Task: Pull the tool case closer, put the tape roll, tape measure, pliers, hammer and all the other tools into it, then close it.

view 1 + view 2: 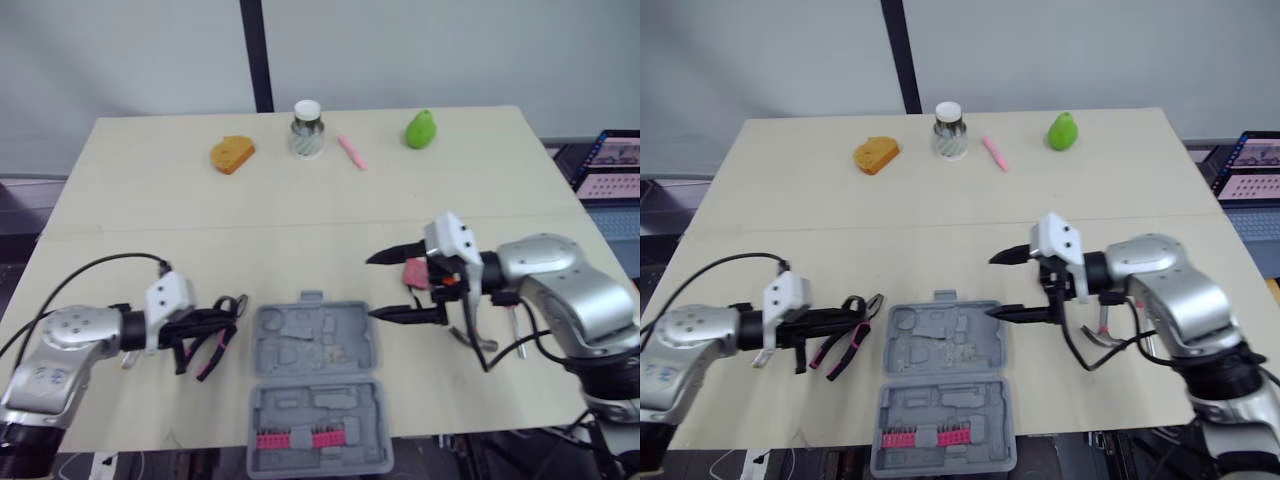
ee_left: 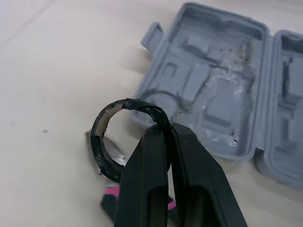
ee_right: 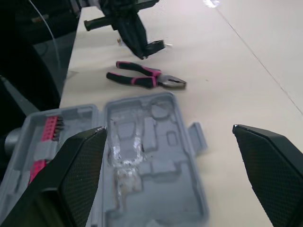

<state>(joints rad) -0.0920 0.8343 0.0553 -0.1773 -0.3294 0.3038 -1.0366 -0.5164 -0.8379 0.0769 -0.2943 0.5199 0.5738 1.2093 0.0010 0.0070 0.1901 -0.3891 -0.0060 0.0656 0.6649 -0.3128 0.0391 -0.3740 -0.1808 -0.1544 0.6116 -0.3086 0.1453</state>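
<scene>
Grey plastic tool case (image 1: 300, 330) lies open at the lower centre of the head view, near the front edge of the table (image 1: 150, 230). Its moulded slots are empty save a row of pink bits (image 1: 290, 439). The left gripper (image 2: 163, 130) is closed on the black tape roll (image 2: 134, 103), just left of the case, above the pliers (image 3: 142, 78). The right gripper (image 1: 371, 287) is spread wide and empty at the case's right edge. A pink thing (image 1: 416, 271) and a metal tool (image 1: 476, 338) lie behind it.

Packing looks barely begun, and closing is far off. An orange block (image 1: 232, 154), jar (image 1: 307, 129), pink pen (image 1: 352, 152) and green fruit (image 1: 420, 129) sit along the upper edge, well clear.
</scene>
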